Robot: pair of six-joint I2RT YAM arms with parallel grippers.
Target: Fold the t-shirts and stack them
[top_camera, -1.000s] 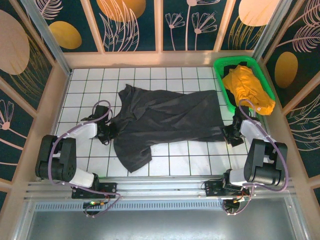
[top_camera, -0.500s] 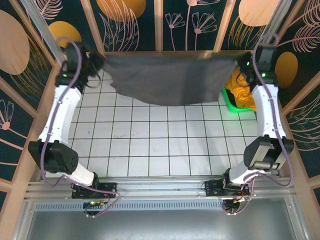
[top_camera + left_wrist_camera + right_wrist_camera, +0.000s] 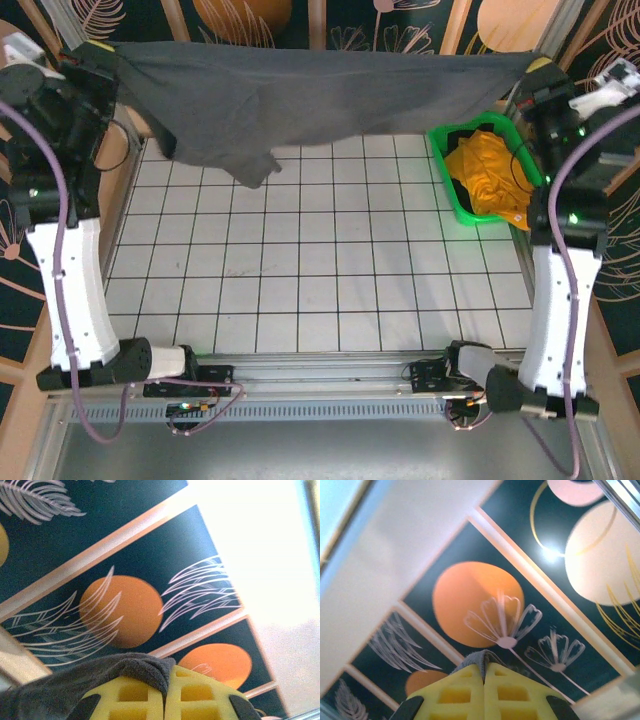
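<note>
Charcoal-grey t-shirt (image 3: 330,95) strung as a wide band across the far side of the overhead view, from about 10 o'clock to 2 o'clock, lifted clear of the white tiled table (image 3: 330,280). Pinched at its 10 o'clock end by the left gripper (image 3: 100,52): in the left wrist view, yellow pads (image 3: 156,700) pressed together, a thick fold of dark cloth bunched over one of them. Pinched at its 2 o'clock end by the right gripper (image 3: 535,68): in the right wrist view, pads likewise closed tight, a small grey tip of fabric poking out above the seam between them. Upper edge pulled nearly straight between the two grips; lower edge sagging, one loose part drooping lowest at about 11 o'clock. Orange-yellow t-shirt (image 3: 490,175) crumpled in the green basket (image 3: 441,170) at 2 o'clock on the table, spilling over the rim toward 4 o'clock, just beside the right arm.
</note>
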